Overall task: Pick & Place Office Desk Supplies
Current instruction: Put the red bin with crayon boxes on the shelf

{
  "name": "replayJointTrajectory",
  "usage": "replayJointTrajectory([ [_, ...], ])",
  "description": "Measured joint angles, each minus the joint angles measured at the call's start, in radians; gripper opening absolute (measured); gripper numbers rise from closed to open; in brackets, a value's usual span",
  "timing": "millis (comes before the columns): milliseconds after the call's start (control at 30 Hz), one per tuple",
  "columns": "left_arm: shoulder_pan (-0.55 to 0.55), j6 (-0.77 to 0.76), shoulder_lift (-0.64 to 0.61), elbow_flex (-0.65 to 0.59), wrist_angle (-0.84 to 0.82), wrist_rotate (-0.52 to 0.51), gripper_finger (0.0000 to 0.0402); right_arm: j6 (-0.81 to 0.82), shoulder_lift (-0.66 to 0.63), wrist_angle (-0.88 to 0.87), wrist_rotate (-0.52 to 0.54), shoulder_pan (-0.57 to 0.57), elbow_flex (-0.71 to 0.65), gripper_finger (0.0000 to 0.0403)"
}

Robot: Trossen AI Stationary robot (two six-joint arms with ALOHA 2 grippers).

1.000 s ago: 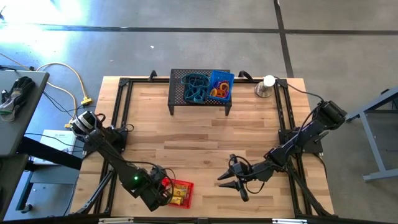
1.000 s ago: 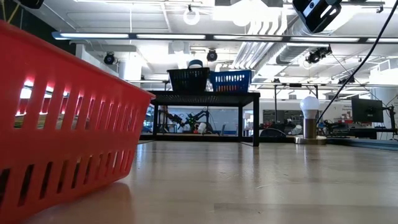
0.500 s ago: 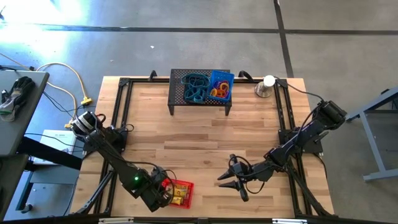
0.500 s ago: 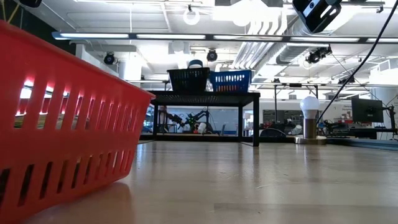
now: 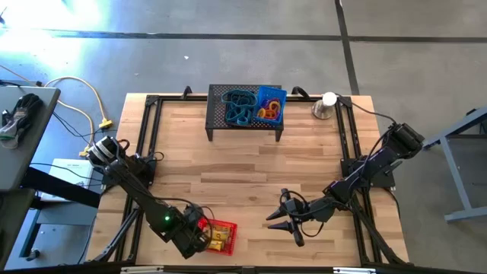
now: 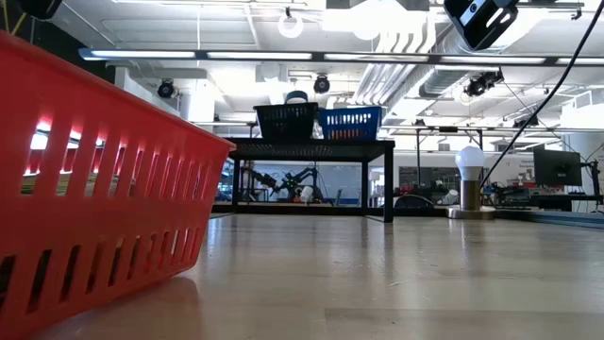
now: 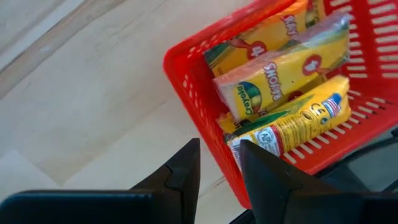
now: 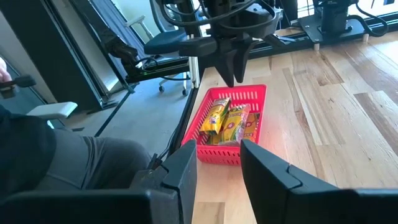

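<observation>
A red basket (image 5: 222,236) holding yellow crayon packs (image 7: 280,81) rests flat on the table near its front left. My left gripper (image 7: 219,144) points down over the basket's left wall (image 7: 193,106), open; in the right wrist view its fingertips (image 8: 234,78) stand just above the rim, apart from it. My right gripper (image 5: 272,223) hovers open over bare wood at the near right, nothing between its fingers (image 8: 186,168). Teal loops (image 5: 237,106) in a black basket and orange rings in a blue basket (image 5: 270,105) sit on the mesh stand (image 5: 245,128).
The mesh stand (image 6: 311,146) is at the far middle, and a silver cone with a white ball (image 5: 326,105) stands at the far right. Black frame rails (image 5: 148,144) run along both sides. Bare wood lies between the stand and the grippers.
</observation>
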Motion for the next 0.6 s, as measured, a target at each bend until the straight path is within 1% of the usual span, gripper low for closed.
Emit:
replayJointTrajectory([
  [133,0.000,-0.065,0.000,-0.011,0.000,0.000,0.0108,0.000,0.000,0.000,0.000,0.000,0.000,0.0111],
  [267,0.000,-0.082,0.000,-0.028,0.006,0.000,0.0108,0.000,0.000,0.000,0.000,0.000,0.000,0.0111],
  [500,0.000,-0.073,0.000,-0.053,0.030,-0.015,0.0108,0.000,0.000,0.000,0.000,0.000,0.000,0.0111],
  [600,0.000,-0.046,0.003,-0.058,0.047,-0.032,0.0108,0.000,0.000,0.000,0.000,0.000,0.000,0.0111],
])
